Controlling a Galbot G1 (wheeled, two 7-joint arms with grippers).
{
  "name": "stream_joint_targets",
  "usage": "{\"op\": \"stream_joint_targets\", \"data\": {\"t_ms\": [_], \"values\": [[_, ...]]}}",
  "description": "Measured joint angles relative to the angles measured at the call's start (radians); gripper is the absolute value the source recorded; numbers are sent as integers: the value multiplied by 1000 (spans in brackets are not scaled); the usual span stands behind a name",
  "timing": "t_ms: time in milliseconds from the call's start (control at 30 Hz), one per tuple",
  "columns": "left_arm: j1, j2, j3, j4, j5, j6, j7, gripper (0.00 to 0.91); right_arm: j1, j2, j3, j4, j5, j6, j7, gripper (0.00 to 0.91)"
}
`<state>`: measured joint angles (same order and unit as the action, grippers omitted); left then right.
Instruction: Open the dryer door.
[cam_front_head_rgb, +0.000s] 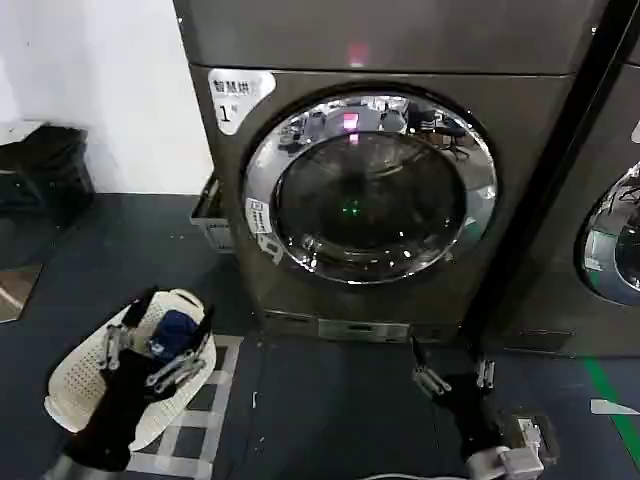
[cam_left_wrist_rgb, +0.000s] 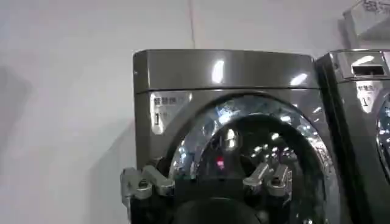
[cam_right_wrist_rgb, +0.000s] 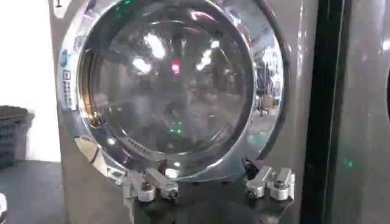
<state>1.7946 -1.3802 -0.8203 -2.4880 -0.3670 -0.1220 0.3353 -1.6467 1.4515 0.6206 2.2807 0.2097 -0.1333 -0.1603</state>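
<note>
Nearby, a basket (cam_front_head_rgb: 75, 390) lies under the open left gripper (cam_front_head_rgb: 150, 358); right gripper (cam_front_head_rgb: 452, 377) open; door (cam_front_head_rgb: 370, 190) shut, dryer (cam_front_head_rgb: 520, 130) labelled "1" (cam_front_head_rgb: 238, 96).

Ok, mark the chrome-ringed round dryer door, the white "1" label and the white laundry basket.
chrome-ringed round dryer door (cam_front_head_rgb: 360, 200), head view, dark glass centre
white "1" label (cam_front_head_rgb: 236, 97), head view, its middle
white laundry basket (cam_front_head_rgb: 75, 385), head view, perforated rim

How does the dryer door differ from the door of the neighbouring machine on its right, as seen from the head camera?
The dryer door shows whole, facing the camera; the neighbouring door is cut by the picture's edge. The dryer door carries a small white sticker on its rim; none shows on the visible part of the neighbouring door. The dryer door sits higher in the head view. Both have a shiny chrome ring, dark glass, and look shut.
</note>
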Motion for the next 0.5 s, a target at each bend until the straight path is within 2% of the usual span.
{"op": "stream_joint_targets", "data": {"t_ms": [100, 200, 267, 500], "values": [[-4, -3, 2, 5, -2, 7, -2, 907, 71, -58, 38, -27, 76, -43, -53, 907], [-6, -2, 1, 13, -1, 6, -2, 907, 177, -148, 61, -75, 182, -97, -106, 907], [-6, -3, 1, 14, -1, 5, 1, 907, 242, -211, 59, -106, 229, -110, -125, 907], [1, -29, 17, 20, 22, -8, 10, 907, 444, -391, -41, -198, 316, -136, -140, 907]]}}
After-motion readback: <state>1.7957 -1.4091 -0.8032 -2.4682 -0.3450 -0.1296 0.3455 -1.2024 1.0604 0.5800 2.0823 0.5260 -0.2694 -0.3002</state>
